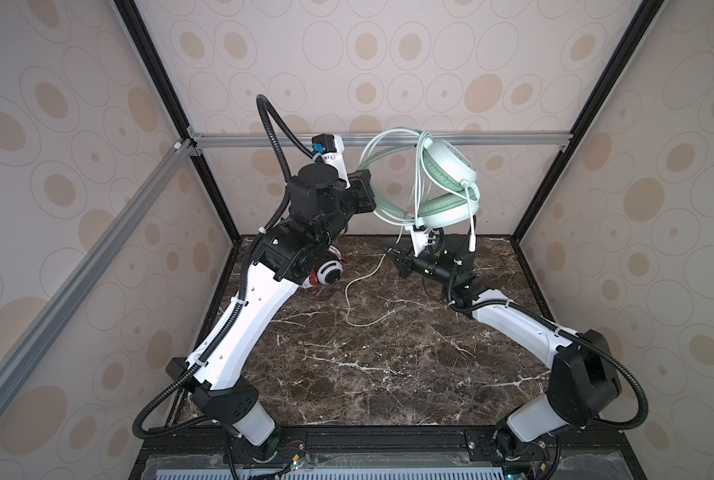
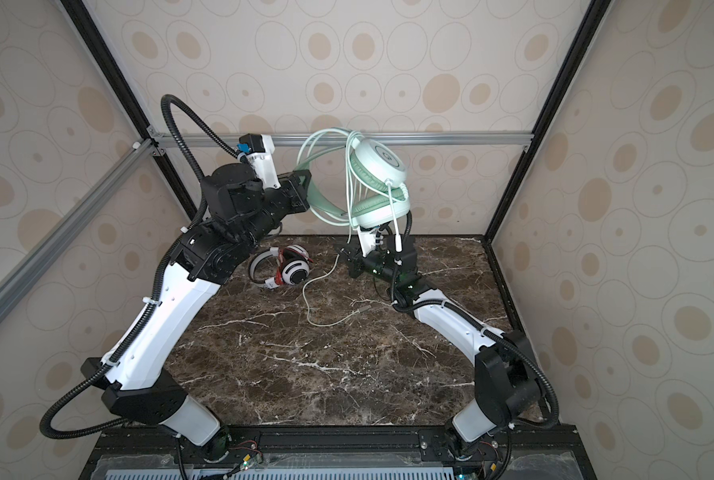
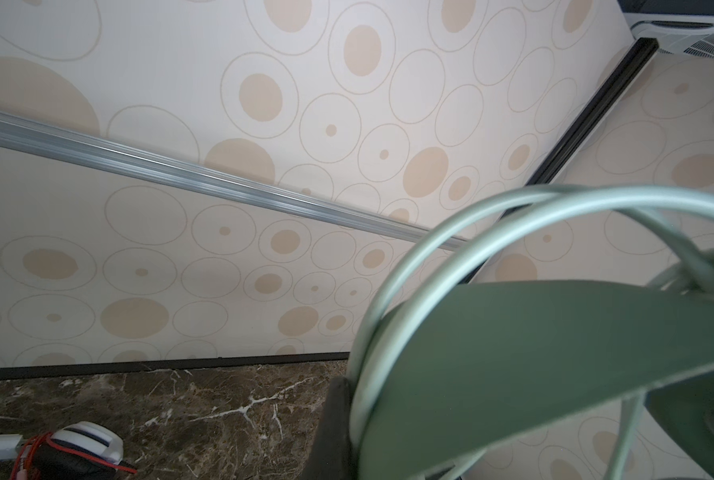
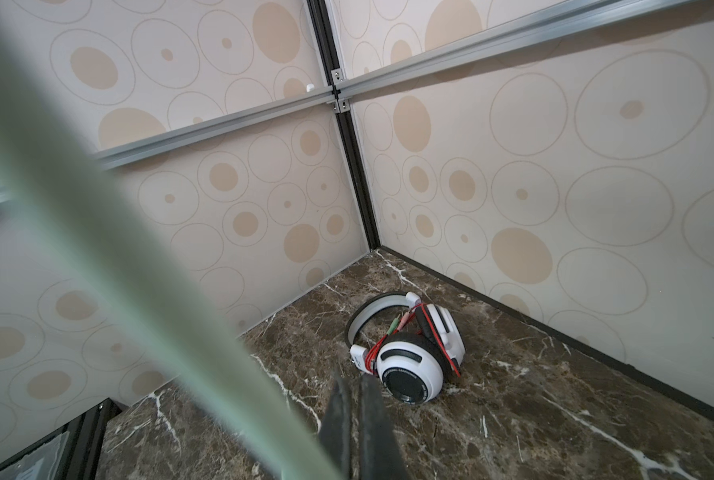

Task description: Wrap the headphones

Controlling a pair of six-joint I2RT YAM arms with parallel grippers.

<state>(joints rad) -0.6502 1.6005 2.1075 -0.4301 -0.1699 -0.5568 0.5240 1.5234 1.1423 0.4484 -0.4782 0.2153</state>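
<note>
Your left gripper (image 1: 368, 198) is clamped on the headband of the mint-green headset (image 1: 446, 166), which is raised in the upper middle of both top views. Its pale green cable (image 1: 349, 299) loops over it and trails onto the table (image 1: 388, 374). Your right gripper (image 1: 393, 255), just below, is closed. The cable passes its tips, and you cannot tell whether it is pinched. The white headset (image 2: 293, 270) lies left of centre.
</note>
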